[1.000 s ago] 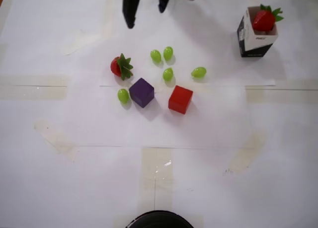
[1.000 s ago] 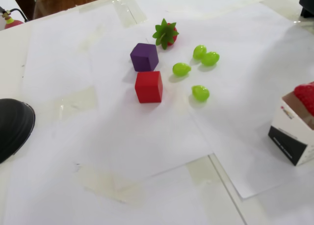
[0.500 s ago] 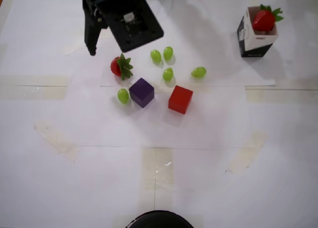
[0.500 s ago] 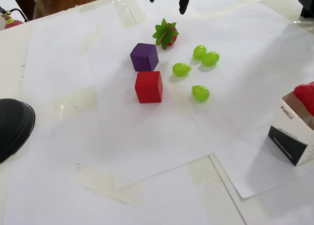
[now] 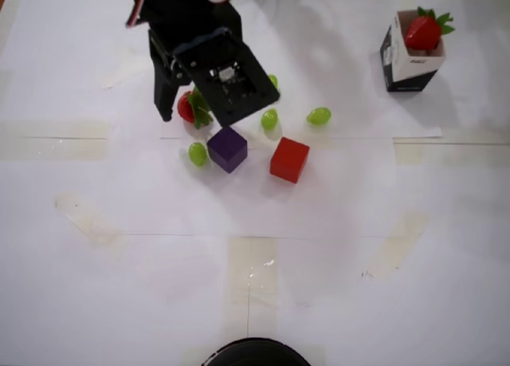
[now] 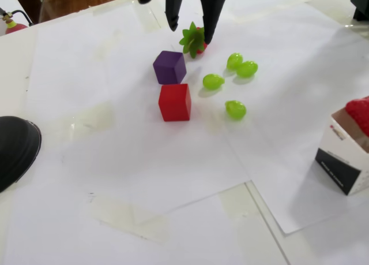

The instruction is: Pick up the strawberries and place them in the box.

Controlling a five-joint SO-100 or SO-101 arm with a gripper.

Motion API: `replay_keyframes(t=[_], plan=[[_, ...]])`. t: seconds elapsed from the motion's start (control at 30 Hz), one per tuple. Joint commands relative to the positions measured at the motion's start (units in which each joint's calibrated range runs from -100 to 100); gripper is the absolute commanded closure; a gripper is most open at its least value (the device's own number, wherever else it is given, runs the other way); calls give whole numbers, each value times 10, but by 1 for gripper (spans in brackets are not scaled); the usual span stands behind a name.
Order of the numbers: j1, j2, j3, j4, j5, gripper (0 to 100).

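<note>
While one strawberry [image 5: 423, 30] sits in the box [image 5: 409, 59] at the overhead view's upper right, the other strawberry [image 6: 195, 40] lies on the tabletop [image 6: 173, 178] between the tips of the tool [image 6: 190, 26], whose jaws are spread wide and hold nothing.

the black robot arm comes in from the top of the overhead view, left of the middle. its black two-finger gripper [image 5: 182, 112] points down toward the table. in the fixed view the gripper [image 6: 190, 35] is at the top middle, its two fingers [image 6: 172, 19] spread wide apart.
</note>
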State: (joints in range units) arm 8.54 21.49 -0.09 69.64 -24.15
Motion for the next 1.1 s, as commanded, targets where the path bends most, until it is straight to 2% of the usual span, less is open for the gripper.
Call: replay_keyframes(t=[0.0, 0.4, 1.07], plan=[[3, -11, -13, -14, -4, 72], [20, -24, 55, -34, -15, 74], [24, -25, 60, -54, -16, 77]])
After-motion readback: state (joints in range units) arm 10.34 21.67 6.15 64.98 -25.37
